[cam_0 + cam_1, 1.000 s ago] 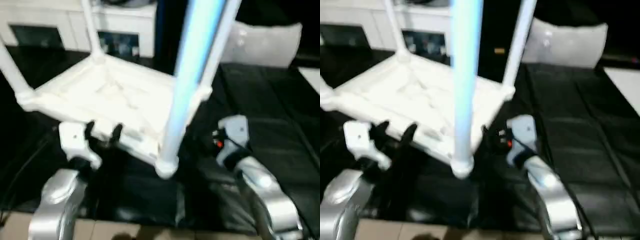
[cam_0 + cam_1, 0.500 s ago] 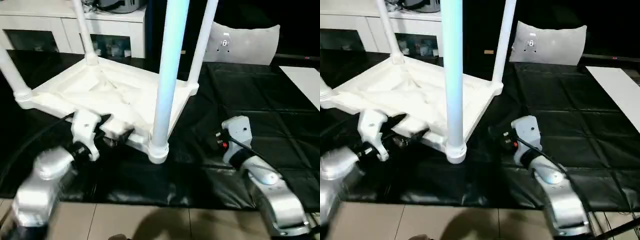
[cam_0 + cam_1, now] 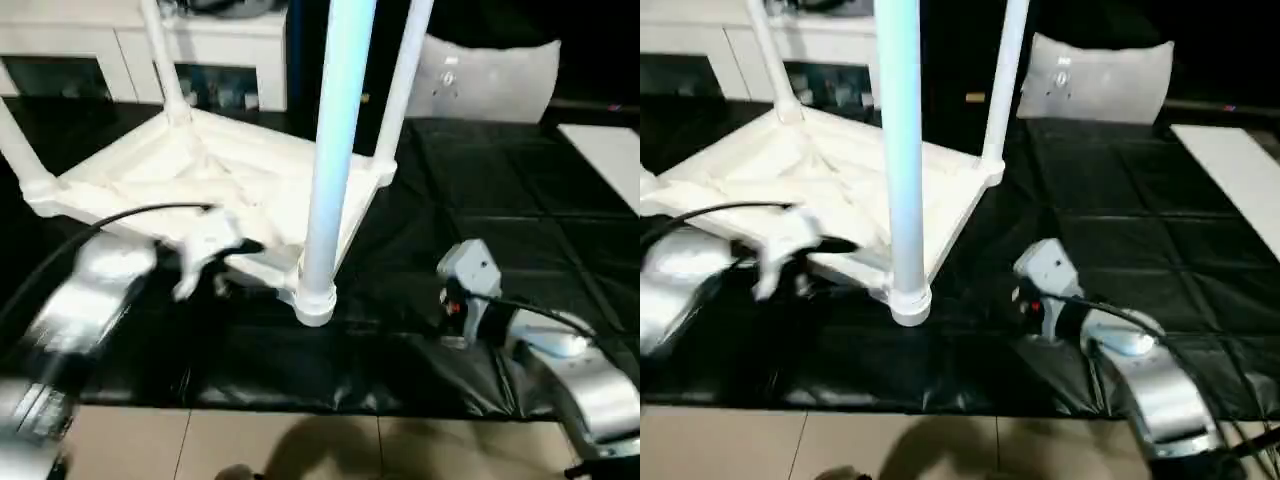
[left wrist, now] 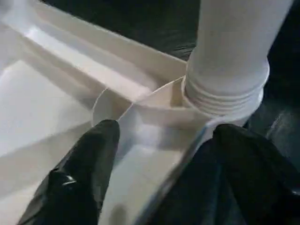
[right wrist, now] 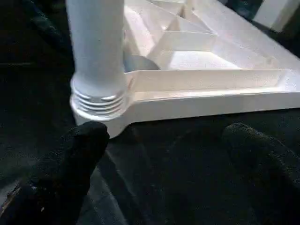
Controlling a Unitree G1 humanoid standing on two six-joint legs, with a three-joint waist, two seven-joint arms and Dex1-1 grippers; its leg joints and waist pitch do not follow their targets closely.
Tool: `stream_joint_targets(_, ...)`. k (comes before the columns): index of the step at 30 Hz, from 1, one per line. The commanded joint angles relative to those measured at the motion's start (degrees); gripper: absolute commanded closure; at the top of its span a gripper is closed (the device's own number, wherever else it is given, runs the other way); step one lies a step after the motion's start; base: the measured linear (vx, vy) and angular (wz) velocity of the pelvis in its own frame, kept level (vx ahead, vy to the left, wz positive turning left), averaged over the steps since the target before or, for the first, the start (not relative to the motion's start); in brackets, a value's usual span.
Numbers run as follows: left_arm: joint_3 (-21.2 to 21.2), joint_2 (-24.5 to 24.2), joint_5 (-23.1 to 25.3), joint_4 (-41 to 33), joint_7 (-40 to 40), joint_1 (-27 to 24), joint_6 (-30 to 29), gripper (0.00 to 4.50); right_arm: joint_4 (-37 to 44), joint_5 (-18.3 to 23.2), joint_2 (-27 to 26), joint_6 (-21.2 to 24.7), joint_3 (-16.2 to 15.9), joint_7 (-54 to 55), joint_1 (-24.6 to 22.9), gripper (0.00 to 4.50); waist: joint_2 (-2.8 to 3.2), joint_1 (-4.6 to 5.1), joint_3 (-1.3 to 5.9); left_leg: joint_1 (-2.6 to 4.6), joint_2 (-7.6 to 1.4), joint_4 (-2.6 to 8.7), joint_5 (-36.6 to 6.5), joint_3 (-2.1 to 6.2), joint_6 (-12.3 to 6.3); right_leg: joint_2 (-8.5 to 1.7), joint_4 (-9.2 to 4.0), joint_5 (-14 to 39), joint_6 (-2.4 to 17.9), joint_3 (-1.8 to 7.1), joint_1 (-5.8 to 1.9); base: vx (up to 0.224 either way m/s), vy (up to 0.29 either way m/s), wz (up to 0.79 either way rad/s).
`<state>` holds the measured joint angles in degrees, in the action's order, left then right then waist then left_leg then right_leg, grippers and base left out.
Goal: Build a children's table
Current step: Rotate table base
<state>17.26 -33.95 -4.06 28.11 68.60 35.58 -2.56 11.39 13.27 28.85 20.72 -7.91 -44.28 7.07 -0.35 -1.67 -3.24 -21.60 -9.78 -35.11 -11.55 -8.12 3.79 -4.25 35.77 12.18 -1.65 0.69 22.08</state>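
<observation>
Now the children's table [image 3: 230,185] lies upside down on the black workbench [image 3: 520,190], legs standing up, so my left gripper [image 4: 161,154] straddles its near rim beside the corner leg [image 3: 335,150], jaws apart, while my right gripper [image 5: 164,154] waits wide open nearby.

The left gripper [image 4: 161,140] sat with its black fingers [image 4: 89,164] spread astride the rim of the children's table [image 3: 230,170], beside the nearest leg. The right gripper [image 5: 168,154] – jaws wide – hovered near that same corner, holding nothing.
</observation>
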Motion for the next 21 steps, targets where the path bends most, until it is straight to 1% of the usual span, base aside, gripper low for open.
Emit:
stream_joint_targets(1, 1.54, 0.89, 1.25, 3.24, 3.27, 2.17, 2.13, 1.26, 2.77, 1.72, 1.21, 1.21, -0.62, -1.98, 0.22, 0.00, 0.46, -0.11, 3.30, 0.79, -1.68, 4.69, -7.99, -0.24, -1.48, -2.20, -3.38, -2.93, 14.59, 0.66, -2.27, 0.000, 0.000, 0.00)
stream_joint_targets(2, 1.54, 0.89, 1.25, 3.24, 3.27, 2.17, 2.13, 1.26, 2.77, 1.72, 1.21, 1.21, -0.62, -1.98, 0.22, 0.00, 0.63, -0.15, 3.23, 0.86, -1.80, 4.70, -7.85, -0.33, -1.82, -2.22, -3.42, -3.34, 15.01, 0.71, -2.26, 0.000, 0.000, 0.00)
stream_joint_targets(3, 2.49, 1.33, 2.46, 5.50, 3.85, 3.57, 3.55, 1.34, 3.28, 1.87, 1.52, 1.29, -0.90, -2.66, -0.04, 0.00, 0.64, -0.15, 3.24, 0.78, -1.85, 4.69, -7.71, -0.31, -1.89, -2.34, -3.33, -3.63, 15.23, 0.74, -2.34, 0.000, 0.000, 0.00)
stream_joint_targets(4, 3.21, 1.82, 3.31, 8.17, 4.34, 5.03, 5.20, 1.42, 3.58, 2.26, 1.71, 1.53, -1.01, -3.13, -0.24, 0.00, 0.65, -0.19, 3.06, 0.95, -1.77, 4.71, -8.39, -0.48, -2.31, -2.17, -3.75, -2.49, 15.23, 0.76, -2.08, 0.000, 0.000, 0.00)
stream_joint_targets(5, 3.77, 2.50, 3.80, 11.15, 5.18, 6.69, 6.68, 1.49, 4.05, 2.91, 2.03, 2.21, -1.22, -3.74, -0.46, 0.00, 0.94, -0.33, 2.98, 1.04, -1.86, 4.81, -9.00, -0.47, -2.11, -2.34, -3.75, -1.50, 15.51, 0.84, -2.17, 0.000, 0.000, 0.00)
stream_joint_targets(6, 3.99, 2.79, 3.97, 12.21, 5.60, 7.34, 7.08, 1.49, 4.39, 3.09, 2.20, 2.30, -1.38, -4.08, -0.63, 0.00, 0.78, -0.28, 2.93, 1.04, -1.88, 4.85, -9.40, -0.57, -2.05, -2.26, -3.90, -0.92, 15.56, 0.84, -2.15, 0.000, 0.000, 0.00)
stream_joint_targets(7, 4.10, 3.14, 4.28, 13.59, 6.09, 8.06, 7.76, 1.58, 4.71, 3.10, 2.27, 2.38, -1.43, -4.41, -0.81, 0.00, 0.82, -0.33, 2.92, 1.01, -1.99, 4.93, -9.55, -0.49, -1.74, -2.33, -3.85, -0.78, 15.72, 0.84, -2.26, 0.000, 0.000, 0.00)
stream_joint_targets(8, 4.32, 3.37, 4.60, 14.79, 6.76, 8.72, 8.38, 1.71, 5.05, 3.20, 2.33, 2.59, -1.45, -4.68, -0.99, 0.00, 0.73, -0.33, 2.95, 1.03, -2.07, 4.91, -9.59, -0.50, -1.65, -2.36, -3.75, -0.93, 15.86, 0.83, -2.27, 0.000, 0.000, 0.00)
stream_joint_targets(9, 4.68, 3.47, 5.16, 15.80, 6.97, 9.33, 8.89, 1.71, 5.39, 3.36, 2.43, 2.86, -1.49, -4.88, -1.16, 0.00, 0.94, -0.33, 2.88, 1.04, -2.09, 4.97, -9.71, -0.51, -1.58, -2.38, -3.82, -0.93, 16.03, 0.84, -2.25, 0.000, 0.000, 0.00)
stream_joint_targets(10, 4.96, 3.68, 5.81, 17.29, 6.98, 10.08, 9.80, 1.79, 5.54, 3.43, 2.54, 2.95, -1.48, -4.98, -1.25, 0.00, 0.88, -0.32, 2.86, 0.96, -2.05, 4.97, -9.59, -0.49, -1.63, -2.35, -3.77, -0.99, 16.10, 0.83, -2.33, 0.000, 0.000, 0.00)
stream_joint_targets(12, 5.34, 4.09, 6.78, 19.78, 6.92, 11.25, 11.26, 1.92, 5.74, 3.56, 2.73, 3.07, -1.46, -5.02, -1.46, 0.00, 1.03, -0.32, 2.85, 1.03, -2.10, 5.00, -9.54, -0.49, -1.54, -2.42, -3.83, -1.05, 16.38, 0.82, -2.28, 0.000, 0.000, 0.00)
stream_joint_targets(14, 5.50, 4.25, 7.02, 20.68, 7.19, 11.65, 11.78, 2.11, 5.91, 3.73, 2.83, 3.24, -1.52, -5.15, -1.59, 0.00, 0.97, -0.35, 2.87, 1.05, -2.19, 5.04, -9.20, -0.51, -1.56, -2.50, -3.76, -1.79, 16.82, 0.83, -2.36, 0.000, 0.000, 0.00)
stream_joint_targets(15, 5.86, 4.42, 7.41, 21.94, 7.85, 12.16, 12.56, 2.17, 6.17, 4.19, 2.90, 3.59, -1.69, -5.55, -1.72, 0.00, 1.08, -0.35, 2.86, 1.08, -2.22, 5.06, -9.16, -0.51, -1.63, -2.48, -3.78, -2.00, 16.89, 0.83, -2.33, 0.000, 0.000, 0.00)
stream_joint_targets(18, 6.15, 4.84, 8.16, 24.50, 8.58, 13.09, 14.24, 2.26, 6.60, 4.69, 3.15, 4.04, -2.13, -6.30, -1.89, 0.00, 0.99, -0.33, 2.84, 1.06, -2.23, 5.08, -9.12, -0.55, -1.96, -2.48, -3.83, -2.78, 17.08, 0.85, -2.43, 0.000, 0.000, 0.00)
stream_joint_targets(20, 6.24, 5.09, 8.76, 26.09, 8.80, 13.65, 15.29, 2.52, 6.69, 4.58, 3.27, 4.16, -2.45, -6.57, -1.99, 0.00, 1.09, -0.38, 2.81, 1.11, -2.35, 5.12, -9.19, -0.51, -2.06, -2.59, -3.83, -3.00, 17.31, 0.82, -2.40, 0.000, 0.000, 0.00)
stream_joint_targets(21, 6.40, 5.19, 9.34, 27.48, 9.43, 14.15, 16.20, 2.59, 6.77, 4.63, 3.55, 4.38, -2.92, -7.29, -2.03, 0.00, 0.97, -0.37, 2.81, 1.11, -2.35, 5.12, -9.21, -0.53, -2.08, -2.62, -3.85, -3.02, 17.38, 0.84, -2.42, 0.000, 0.000, 0.00)
